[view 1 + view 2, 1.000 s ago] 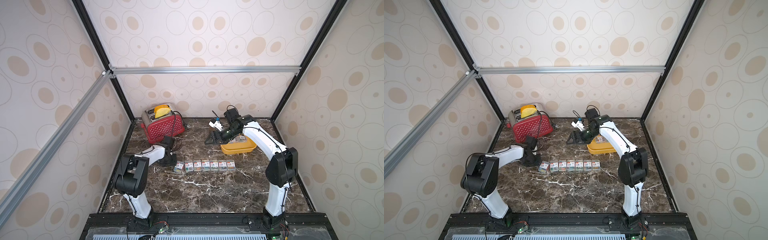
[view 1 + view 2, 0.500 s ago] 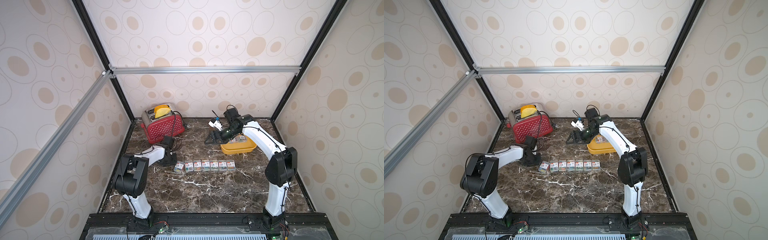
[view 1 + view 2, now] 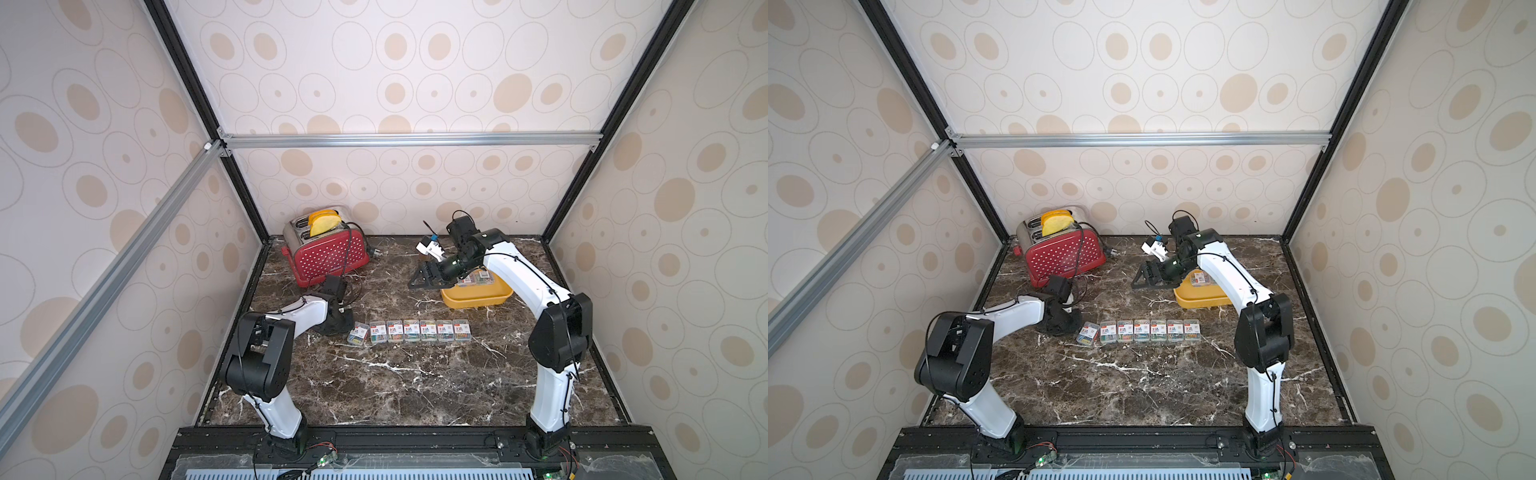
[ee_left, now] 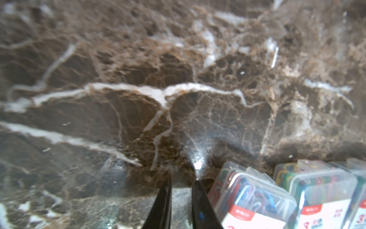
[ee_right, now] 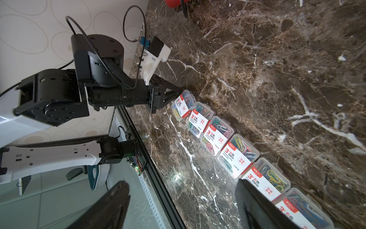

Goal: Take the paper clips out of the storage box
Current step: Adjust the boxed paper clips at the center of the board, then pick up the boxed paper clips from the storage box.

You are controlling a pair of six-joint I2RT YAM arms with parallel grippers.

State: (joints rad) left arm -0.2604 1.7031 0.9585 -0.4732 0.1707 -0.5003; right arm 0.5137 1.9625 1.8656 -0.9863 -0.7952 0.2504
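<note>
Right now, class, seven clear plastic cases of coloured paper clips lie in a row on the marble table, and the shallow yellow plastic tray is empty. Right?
Wrong on the tray: the shallow yellow plastic tray is not empty; both top views show clear clip cases lying in it. The row of seven on the marble table is right.

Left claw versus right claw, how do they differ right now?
The left claw is slightly open; the right claw is wide open. The left claw sits low on the table by the skewed clip case; the right claw is beside the yellow box. Both hold nothing.
</note>
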